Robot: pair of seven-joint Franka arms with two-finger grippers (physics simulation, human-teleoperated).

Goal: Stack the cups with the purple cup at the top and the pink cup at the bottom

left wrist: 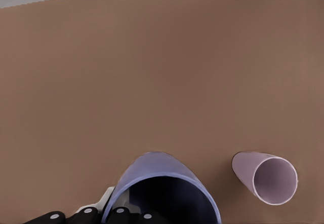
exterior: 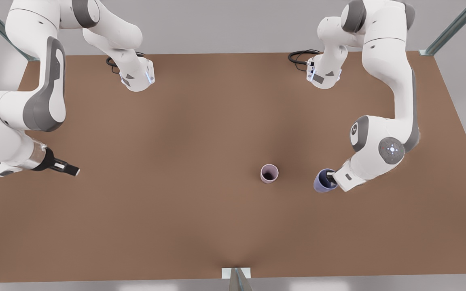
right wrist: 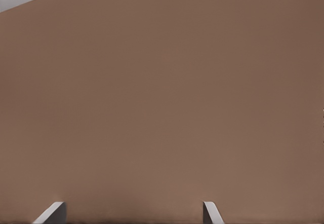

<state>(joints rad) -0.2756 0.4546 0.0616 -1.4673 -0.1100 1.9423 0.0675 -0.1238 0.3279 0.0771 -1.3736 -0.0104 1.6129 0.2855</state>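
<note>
The pink cup (exterior: 269, 173) stands upright on the brown table (exterior: 168, 133), a little right of centre in the front view. To its right, the purple cup (exterior: 321, 184) sits tilted in my left gripper (exterior: 331, 178), which is shut on its rim with one finger inside the mouth. In the left wrist view the purple cup (left wrist: 152, 171) is close to the gripper (left wrist: 119, 211), with the pink cup (left wrist: 266, 178) a short gap beyond it. My right gripper (exterior: 71, 169) waits open over bare table at the front view's left, its fingertips (right wrist: 210, 211) set wide apart.
Two arm bases (exterior: 138, 76) (exterior: 324, 74) with black cables stand at the table's back edge. A small white bracket (exterior: 236, 273) sits at the middle of the front edge. Open tabletop stretches between the two grippers.
</note>
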